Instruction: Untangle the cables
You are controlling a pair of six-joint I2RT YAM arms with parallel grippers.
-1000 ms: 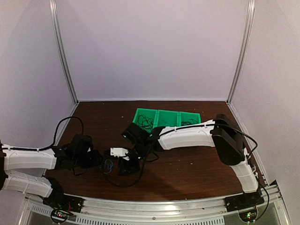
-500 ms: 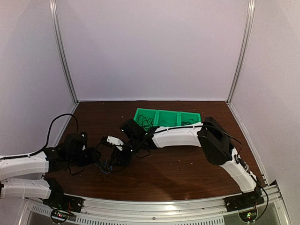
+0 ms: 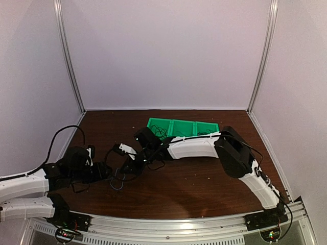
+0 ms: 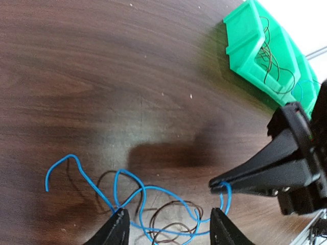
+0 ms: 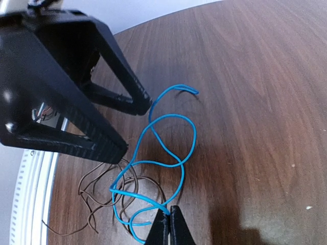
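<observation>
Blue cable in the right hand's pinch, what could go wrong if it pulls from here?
1. The right hand is shut on the blue cable, whose loops cross the dark wire; pulling may cinch them tighter instead of freeing them.
2. The left hand stands open over both, holding nothing, so the dark wire would likely drag along.
3. The two hands sit close together and might bump.

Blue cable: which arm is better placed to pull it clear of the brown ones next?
Right. The right fingers are shut on the blue cable; the left fingers stand open astride the brown cables, holding nothing.
</observation>
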